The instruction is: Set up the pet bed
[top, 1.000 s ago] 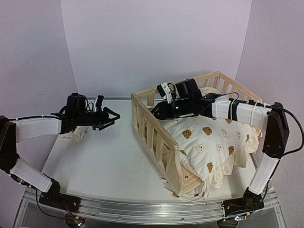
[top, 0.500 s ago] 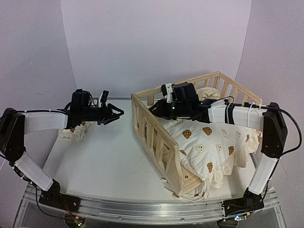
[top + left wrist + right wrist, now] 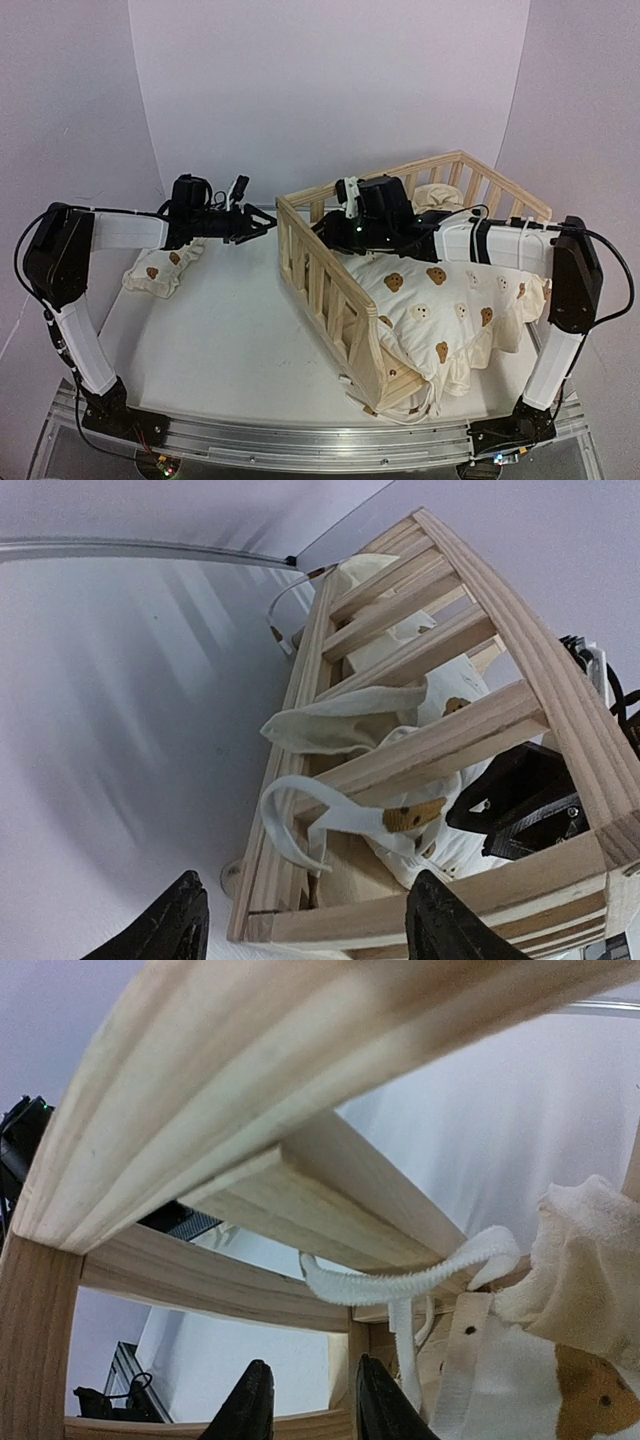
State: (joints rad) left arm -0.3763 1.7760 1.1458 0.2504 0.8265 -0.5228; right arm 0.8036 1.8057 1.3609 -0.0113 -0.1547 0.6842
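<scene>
On a white table [image 3: 230, 340], a pine bed frame [image 3: 330, 290] with slatted rails stands on the right half, holding a bear-print cushion [image 3: 450, 300] whose ruffle spills over the open near side. 2 grippers meet at the frame's far left corner: the left gripper [image 3: 305, 925] just outside, jaws spread wide and empty; the right gripper [image 3: 310, 1400] inside, jaws narrowly parted around nothing. The small pillow [image 3: 158, 270] lies at the table's left, well apart. 1 white tie [image 3: 400, 1275] loops between the corner slats
</scene>
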